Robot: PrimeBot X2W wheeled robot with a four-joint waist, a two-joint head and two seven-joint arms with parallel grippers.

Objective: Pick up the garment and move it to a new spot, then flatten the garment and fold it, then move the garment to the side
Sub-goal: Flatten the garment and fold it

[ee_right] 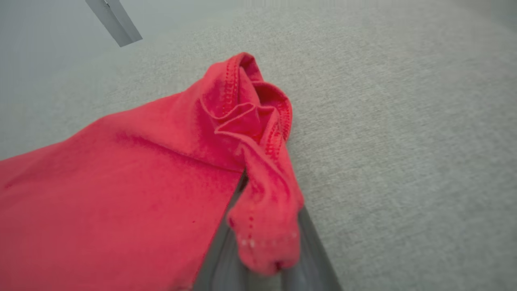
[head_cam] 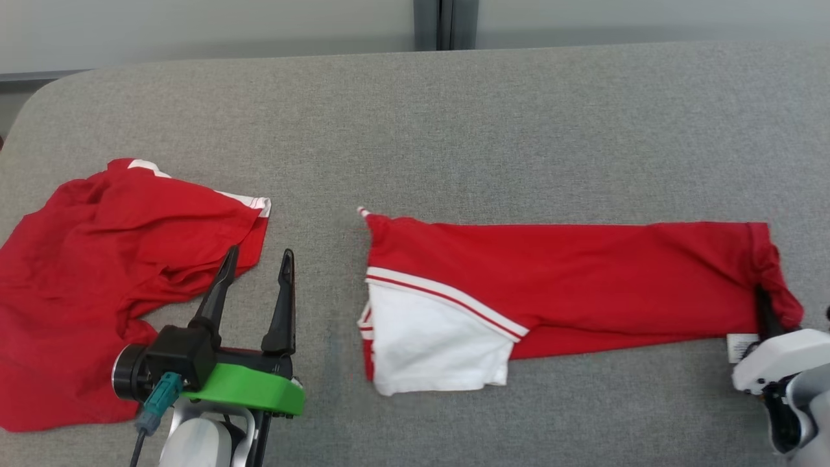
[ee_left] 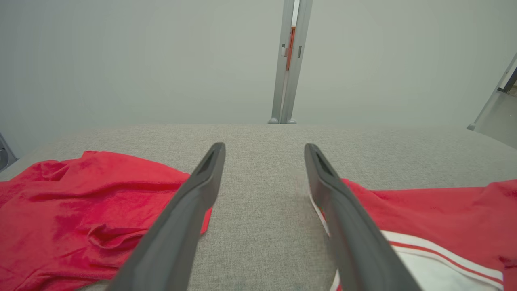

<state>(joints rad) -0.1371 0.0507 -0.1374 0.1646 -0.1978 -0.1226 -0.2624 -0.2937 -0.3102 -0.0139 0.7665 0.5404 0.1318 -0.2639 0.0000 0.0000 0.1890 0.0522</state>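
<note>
Across the middle and right of the head view I see the garment (head_cam: 583, 279), a long red strip lying flat on the grey table (head_cam: 454, 130). Its left end carries a white panel (head_cam: 428, 337) edged with a red-and-white striped band, and a small striped corner sticks up at its upper left. Its right end is bunched into a crumpled knot near the right edge of the frame, with a white tag (head_cam: 741, 347) just below it.

My right hand (head_cam: 764, 305) sits at the lower right, clamped on that bunched end. In the right wrist view the stitched red hem is gathered and pinched between the two dark fingers (ee_right: 311, 258), with a lump of cloth hanging over them.

My left hand (head_cam: 259, 253) is at the lower left of the head view with its fingers spread wide apart and nothing between them. It is above bare table in the gap between the two pieces of cloth. One fingertip overlaps the edge of a second red garment (head_cam: 97, 279); I cannot tell whether they touch. That one lies rumpled at the left edge, well apart from the first.

Beyond the table's far edge stand a pale wall and a grey metal post (head_cam: 446, 24).
</note>
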